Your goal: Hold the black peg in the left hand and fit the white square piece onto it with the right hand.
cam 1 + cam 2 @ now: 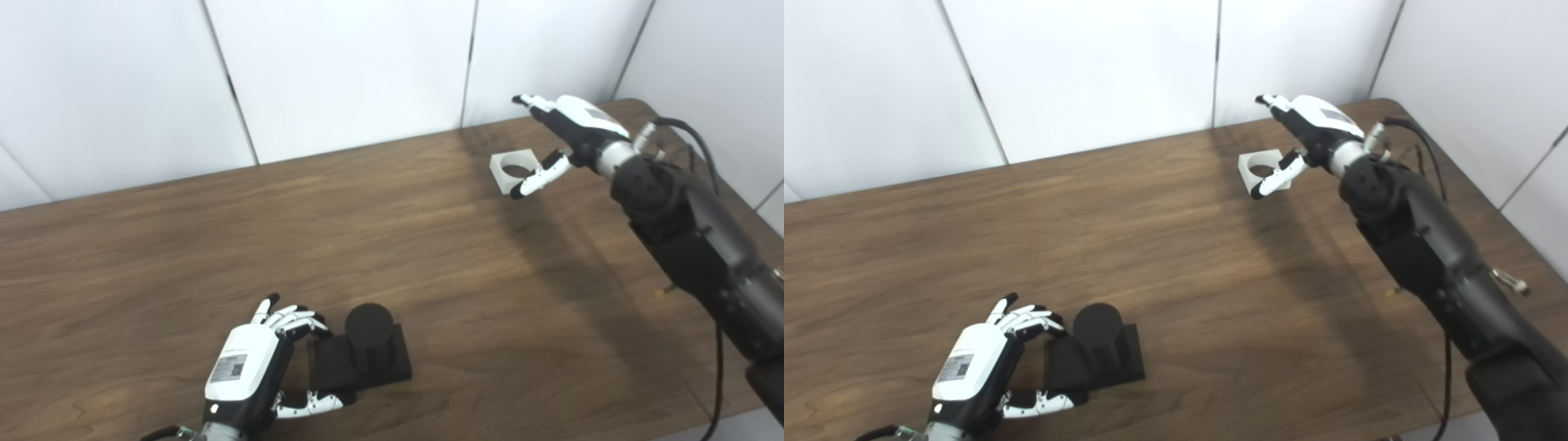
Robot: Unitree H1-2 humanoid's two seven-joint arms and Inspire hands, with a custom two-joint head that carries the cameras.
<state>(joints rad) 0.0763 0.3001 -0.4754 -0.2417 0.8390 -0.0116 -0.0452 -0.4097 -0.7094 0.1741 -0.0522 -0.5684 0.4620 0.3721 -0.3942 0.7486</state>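
Left hand [248, 367] at lower left of frame, back of hand up, fingers [294, 318] curled loosely and thumb [315, 402] stretched out below; part open, around the peg's base. Peg [367, 337] stands upright on its flat black base, lower centre of frame, just right of the left hand; fingertips reach the base's left edge and thumb runs along its near edge, can't tell if they actually touch. Right arm [692, 239] comes up along the right side of frame, reaching to upper right. Right hand [566, 135] raised above the counter [398, 233], fingers extended toward upper left, thumb [539, 174] pointing down-left; spread wide, nothing held. White piece [513, 171] with round hole lies flat on the counter at upper right, beneath the right hand's spread; thumb overlaps its right edge in view, contact unclear. Peg and white piece well apart.
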